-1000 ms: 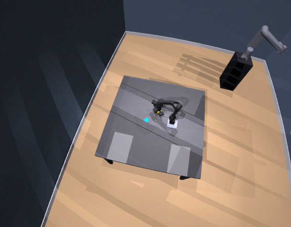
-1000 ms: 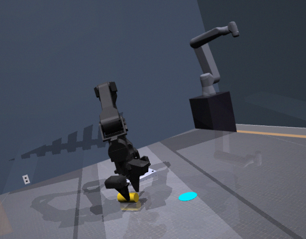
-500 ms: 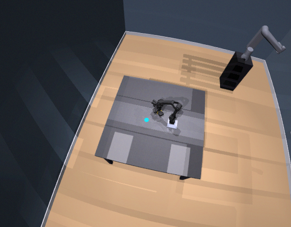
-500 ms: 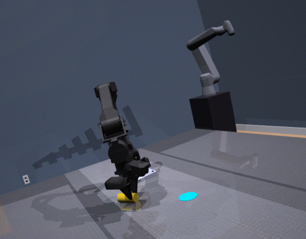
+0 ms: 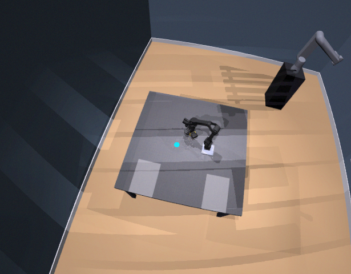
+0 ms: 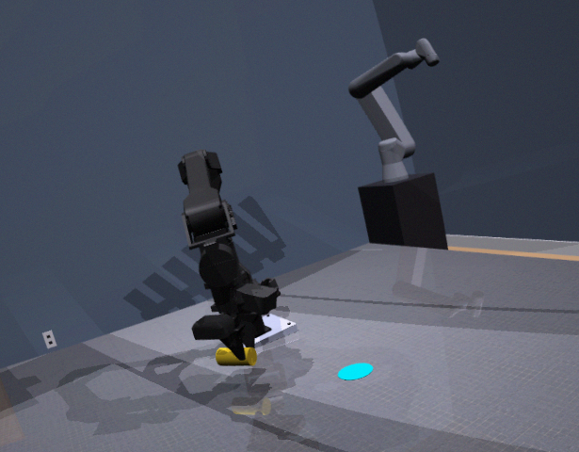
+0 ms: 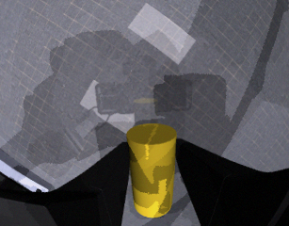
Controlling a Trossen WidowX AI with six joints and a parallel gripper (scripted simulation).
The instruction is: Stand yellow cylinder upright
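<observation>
lighting uneven: walls dim, floor warmly lit in the top view. barred shadows cross the surface (image 5: 169, 182) (image 6: 474, 389) (image 7: 257, 137). faint reflections noted on it in the exterior view. wrist view: dark overlapping shadows, bright streaks on the yellow cylinder (image 6: 234, 356) (image 7: 152, 174), soft detail. light source out of view.

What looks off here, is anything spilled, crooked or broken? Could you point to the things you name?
Nothing looks spilled or damaged. The yellow cylinder (image 6: 229, 356) (image 7: 152, 174) is on its side, held above the table (image 5: 157, 117) (image 6: 474, 389) in the gripper (image 6: 247, 354) (image 7: 152, 146), but the task starts with it lying down, so that's no fault. The cyan circle (image 5: 176, 144) (image 6: 355, 371) looks fine.
</observation>
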